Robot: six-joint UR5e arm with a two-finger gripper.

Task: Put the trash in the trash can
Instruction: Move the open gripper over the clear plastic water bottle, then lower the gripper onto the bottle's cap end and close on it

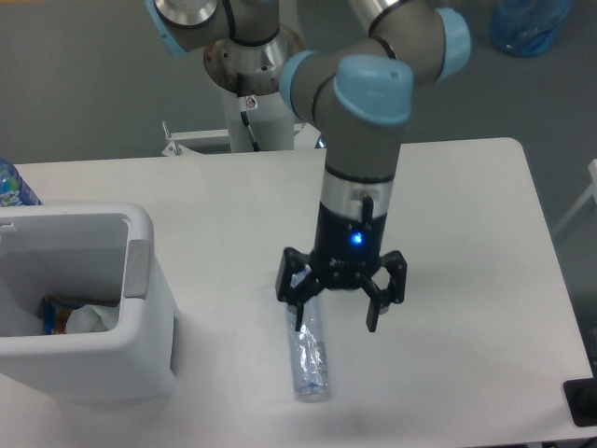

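Observation:
A long crushed clear plastic bottle (309, 359) lies on the white table, its upper end hidden under my gripper. My gripper (336, 327) hangs open just above it, the left finger over the bottle and the right finger to the bottle's right with nothing held. The white trash can (140, 336) stands at the front left. A crumpled white wrapper (91, 318) lies inside it beside some coloured packaging.
A blue-labelled water bottle (11, 187) stands at the left edge behind the trash can. A blue bag (527, 26) lies on the floor at the top right. A black object (583, 401) sits at the table's front right corner.

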